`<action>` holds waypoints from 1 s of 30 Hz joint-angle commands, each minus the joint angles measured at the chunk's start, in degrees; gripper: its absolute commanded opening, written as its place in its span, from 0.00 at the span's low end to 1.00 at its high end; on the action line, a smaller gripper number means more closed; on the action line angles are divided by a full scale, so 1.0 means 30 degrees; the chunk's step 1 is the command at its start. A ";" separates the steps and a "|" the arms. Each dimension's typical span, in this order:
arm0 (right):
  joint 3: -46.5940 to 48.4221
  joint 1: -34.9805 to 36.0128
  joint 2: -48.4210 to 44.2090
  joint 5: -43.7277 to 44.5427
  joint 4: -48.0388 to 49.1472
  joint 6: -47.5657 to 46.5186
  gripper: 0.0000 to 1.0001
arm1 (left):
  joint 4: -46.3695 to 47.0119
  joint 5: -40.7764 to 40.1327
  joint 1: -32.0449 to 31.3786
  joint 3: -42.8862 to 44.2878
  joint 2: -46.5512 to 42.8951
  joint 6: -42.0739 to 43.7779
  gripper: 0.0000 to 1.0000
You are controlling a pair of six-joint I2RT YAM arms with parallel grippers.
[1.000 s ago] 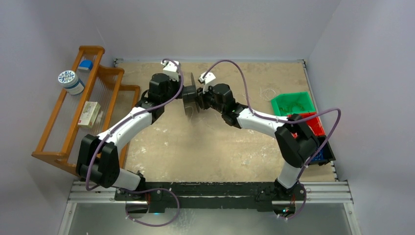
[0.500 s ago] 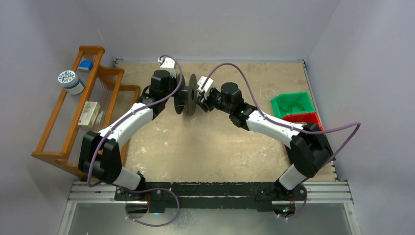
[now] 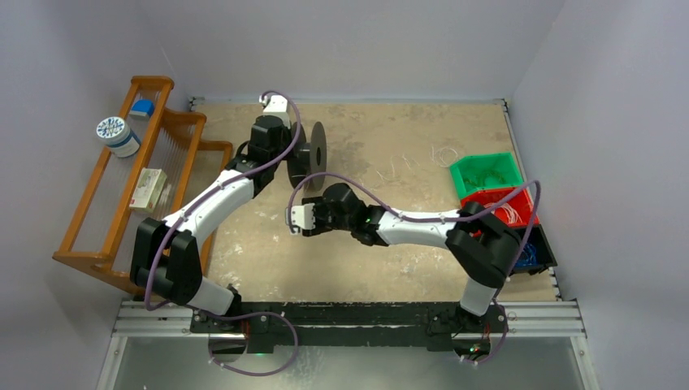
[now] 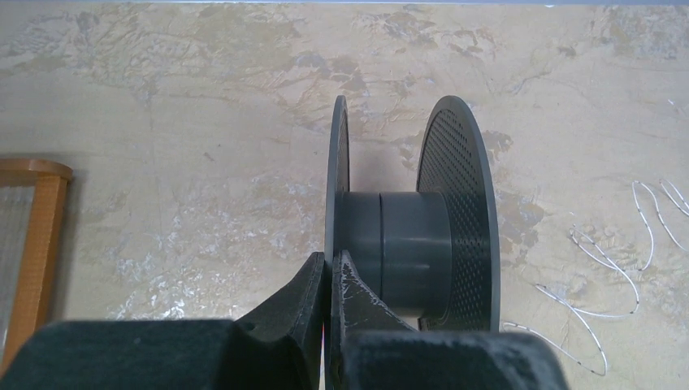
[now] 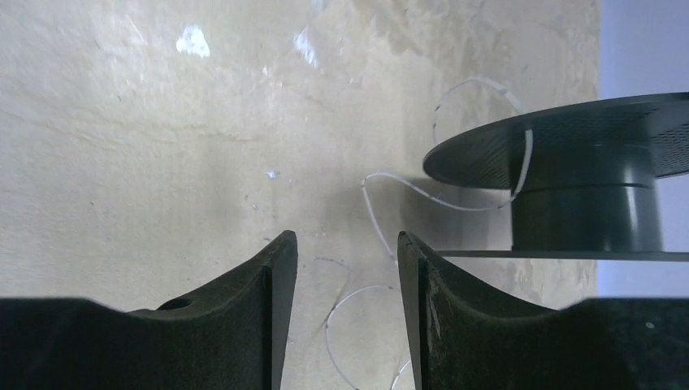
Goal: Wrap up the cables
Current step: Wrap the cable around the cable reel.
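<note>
A dark grey spool [image 3: 314, 154] is held on edge above the far middle of the table. My left gripper [image 4: 331, 264] is shut on the spool's [image 4: 410, 244] thin left flange, one finger on each side. The cables [image 4: 605, 264] lie as thin whitish loops on the table to the right of the spool. My right gripper [image 5: 347, 244] stands open low over the table, nearer than the spool [image 5: 581, 203], with a cable loop [image 5: 341, 305] on the surface between its fingers. One cable strand [image 5: 528, 154] curls up against the spool's flange.
A wooden rack [image 3: 122, 187] with a jar [image 3: 116, 135] and a box [image 3: 148, 188] stands at the left. Green [image 3: 486, 172], red [image 3: 512, 207] and dark [image 3: 532, 256] bins sit at the right edge. More whitish wire [image 3: 443, 154] lies near the green bin.
My right gripper has opened, left the spool and swung toward the near middle of the table. My left gripper has shut on the flange and holds the spool alone.
</note>
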 commanded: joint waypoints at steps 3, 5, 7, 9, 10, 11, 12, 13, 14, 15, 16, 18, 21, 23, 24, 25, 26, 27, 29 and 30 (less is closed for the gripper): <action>0.1409 0.0289 0.1360 0.3723 0.0236 -0.2526 0.53 | -0.0718 -0.0567 -0.0004 0.0372 -0.0015 0.0018 0.00; 0.1598 0.0357 0.1732 0.4255 0.0263 -0.2899 0.54 | -0.0631 -0.0585 -0.0006 0.0346 -0.0015 0.0035 0.00; 0.1748 0.0377 0.2182 0.4868 0.0416 -0.3075 0.54 | -0.0574 -0.0585 -0.0006 0.0299 0.0013 0.0035 0.00; 0.1876 0.0395 0.2522 0.5096 0.0486 -0.3111 0.54 | -0.0505 -0.0550 -0.0006 0.0258 0.0034 0.0035 0.00; 0.1914 0.0404 0.2606 0.5100 0.0535 -0.3125 0.53 | -0.0495 -0.0530 -0.0006 0.0255 0.0068 0.0061 0.00; 0.1945 0.0394 0.2668 0.4979 0.0541 -0.3127 0.53 | -0.0501 -0.0520 0.0001 0.0276 0.0094 0.0064 0.00; 0.1992 0.0411 0.2691 0.4850 0.0553 -0.3127 0.51 | -0.0509 -0.0541 -0.0005 0.0283 0.0123 0.0090 0.00; 0.2122 0.0424 0.2801 0.4768 0.0466 -0.3127 0.49 | -0.0492 -0.0569 -0.0006 0.0306 0.0156 0.0119 0.00; 0.2278 0.0415 0.2901 0.4678 0.0239 -0.3098 0.46 | -0.0472 -0.0605 -0.0006 0.0312 0.0182 0.0122 0.00; 0.2462 0.0421 0.3031 0.4603 -0.0042 -0.3123 0.42 | -0.0484 -0.0664 -0.0006 0.0339 0.0211 0.0148 0.00; 0.2643 0.0425 0.3153 0.4525 -0.0363 -0.3141 0.35 | -0.0463 -0.0709 -0.0006 0.0368 0.0259 0.0178 0.00; 0.2862 0.0411 0.3228 0.4230 -0.1152 -0.3156 0.16 | -0.0467 -0.0918 -0.0006 0.0490 0.0327 0.0328 0.00; 0.2890 0.0400 0.2738 0.2825 -0.2746 -0.3184 0.00 | -0.0507 -0.1573 -0.0006 0.0807 0.0358 0.0757 0.00; 0.2411 0.0378 0.1994 0.2513 -0.3431 -0.3248 0.00 | -0.0517 -0.1867 -0.0006 0.1015 0.0337 0.1065 0.00; 0.2091 0.0376 0.1500 0.2356 -0.3709 -0.3292 0.00 | -0.0522 -0.2009 -0.0006 0.1089 0.0359 0.1196 0.00; 0.1758 0.0354 0.1047 0.2285 -0.4022 -0.3302 0.00 | -0.0530 -0.2133 -0.0006 0.1142 0.0365 0.1293 0.00; 0.1431 0.0366 0.0507 0.2093 -0.4335 -0.3303 0.00 | -0.0517 -0.2211 -0.0006 0.1182 0.0369 0.1357 0.00; 0.1174 0.0367 0.0025 0.1681 -0.4910 -0.3288 0.00 | -0.0493 -0.2316 -0.0006 0.1231 0.0454 0.1467 0.00; 0.0779 0.0345 -0.0953 0.1118 -0.5761 -0.3125 0.00 | -0.0487 -0.2561 -0.0005 0.1355 0.0598 0.1646 0.00; 0.0579 0.0328 -0.1303 0.0849 -0.6054 -0.3053 0.00 | -0.0434 -0.2700 -0.0006 0.1392 0.0688 0.1756 0.00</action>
